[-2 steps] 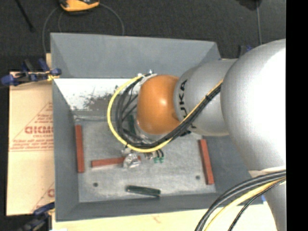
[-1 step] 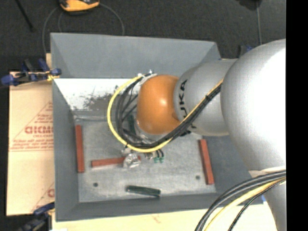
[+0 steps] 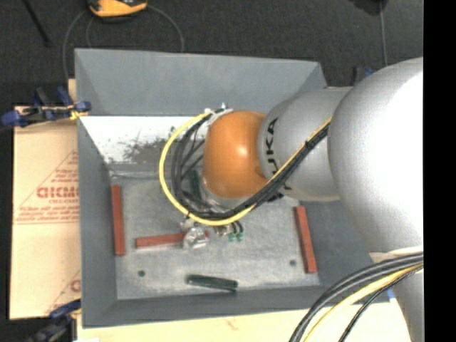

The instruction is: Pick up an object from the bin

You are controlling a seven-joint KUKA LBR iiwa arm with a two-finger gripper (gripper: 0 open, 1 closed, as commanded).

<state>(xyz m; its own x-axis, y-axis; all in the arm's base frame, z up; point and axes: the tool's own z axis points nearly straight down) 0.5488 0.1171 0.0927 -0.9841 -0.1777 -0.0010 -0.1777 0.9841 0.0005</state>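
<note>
The end effector (image 3: 194,238) is seen low over the floor of the bin (image 3: 199,84), left of centre and toward the front. It is at the right end of a short bar (image 3: 157,242), red-brown, which lies flat and roughly level across the view. Contact with that end seems likely, but it cannot be told whether the short bar is gripped. Nor can it be told how far the end effector is opened, since it is masked from above by the wrist and its cables. The short bar is judged stiff, light and flat-sided, probably wood or plastic, so a firm pinch should neither crush nor bend it. It is best spanned across its narrow width, on the long edges. A hold at the very end may let it swing down when lifted, so a hold nearer the middle would be favoured. Of two bars of like colour, the left one lies close by its left end and the right one is set well apart from it, and a dark stick (image 3: 211,283) lies near the front wall.
</note>
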